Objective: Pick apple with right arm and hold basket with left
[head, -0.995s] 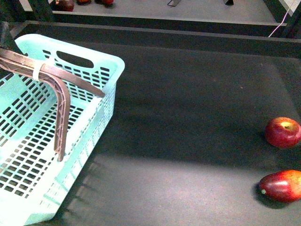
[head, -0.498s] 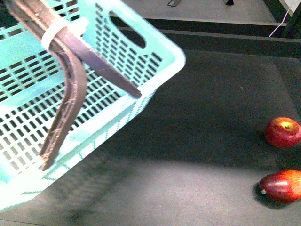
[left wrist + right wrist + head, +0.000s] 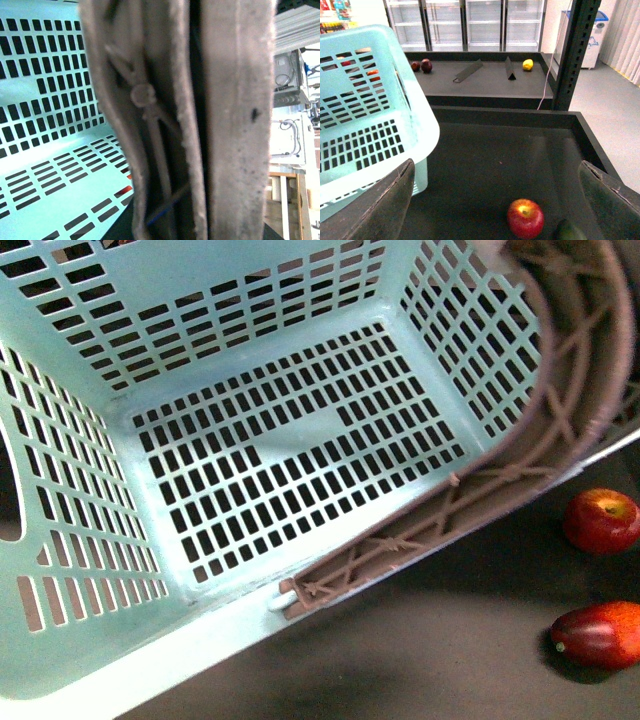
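The aqua basket (image 3: 200,640) is lifted and tipped, its slotted floor facing the front view and filling most of it. Its brown handles (image 3: 560,430) curve across the upper right. In the left wrist view the handles (image 3: 235,120) fill the picture very close up, with the basket wall (image 3: 45,75) behind; my left gripper is shut on them, its fingers hidden. The red apple (image 3: 601,521) rests on the dark table at the right. My right gripper (image 3: 496,165) hangs open above the table, with the apple (image 3: 525,218) below and between its fingers, untouched. The basket (image 3: 370,100) is off to one side.
An elongated red-orange fruit (image 3: 598,634) lies just in front of the apple. The dark table has a raised edge (image 3: 520,117). Beyond it stands a shelf with a lemon (image 3: 527,64), dark fruits (image 3: 426,65) and a black post (image 3: 575,50).
The basket has risen from the table's left side and swung up and right, tipping until its inside faces the front camera. The apple and the oval fruit have not moved.
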You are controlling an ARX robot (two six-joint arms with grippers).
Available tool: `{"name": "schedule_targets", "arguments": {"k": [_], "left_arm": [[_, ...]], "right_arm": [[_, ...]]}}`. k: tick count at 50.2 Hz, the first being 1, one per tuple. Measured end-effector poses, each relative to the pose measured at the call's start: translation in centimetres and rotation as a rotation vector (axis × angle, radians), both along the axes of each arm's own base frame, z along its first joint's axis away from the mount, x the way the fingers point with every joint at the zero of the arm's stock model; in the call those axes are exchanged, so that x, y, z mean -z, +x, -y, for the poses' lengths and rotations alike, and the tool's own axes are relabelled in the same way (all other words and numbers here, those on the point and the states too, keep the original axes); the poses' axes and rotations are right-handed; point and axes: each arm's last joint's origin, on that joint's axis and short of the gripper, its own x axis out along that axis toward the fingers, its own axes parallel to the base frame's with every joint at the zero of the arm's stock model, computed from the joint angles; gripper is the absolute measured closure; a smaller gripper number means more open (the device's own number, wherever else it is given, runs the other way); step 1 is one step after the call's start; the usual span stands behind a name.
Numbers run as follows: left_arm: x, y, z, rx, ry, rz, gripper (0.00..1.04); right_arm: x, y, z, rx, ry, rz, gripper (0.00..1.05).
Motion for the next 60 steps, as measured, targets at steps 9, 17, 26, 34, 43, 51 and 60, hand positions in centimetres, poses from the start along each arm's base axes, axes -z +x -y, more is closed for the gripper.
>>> {"name": "schedule_targets", "arguments": {"k": [9,17,26,34,43,51,60], "left_arm": [[-0.2,-0.7,0.9,0.052,0.035,0.027,0.89],[-0.2,-0.7,0.9,0.049,0.042,0.034,0.89],[-0.2,-0.7,0.9,0.046,0.047,0.037,0.89],[-0.3,-0.7,0.9,0.048,0.046,0.037,0.89],[-0.4,-0.7,0.9,0.051,0.045,0.04,0.89],[-0.4,-0.7,0.9,0.048,0.049,0.045,0.89],[-0.4,-0.7,0.9,0.05,0.047,0.043,0.89]], "right_arm": [[0.0,0.0,0.0,0.0,0.0,0.0,0.09],[0.0,0.0,0.0,0.0,0.0,0.0,0.09],[0.0,0.0,0.0,0.0,0.0,0.0,0.09],[0.6,0.6,0.4,0.06,0.075,-0.393,0.09],[1.9,2.9,2.4,0.142,0.098,-0.525,0.09],[2.6,6.7,4.4,0.196,0.069,-0.585,0.09],[5.1,12.4,6.2,0.163,0.075,-0.746,0.09]]}}
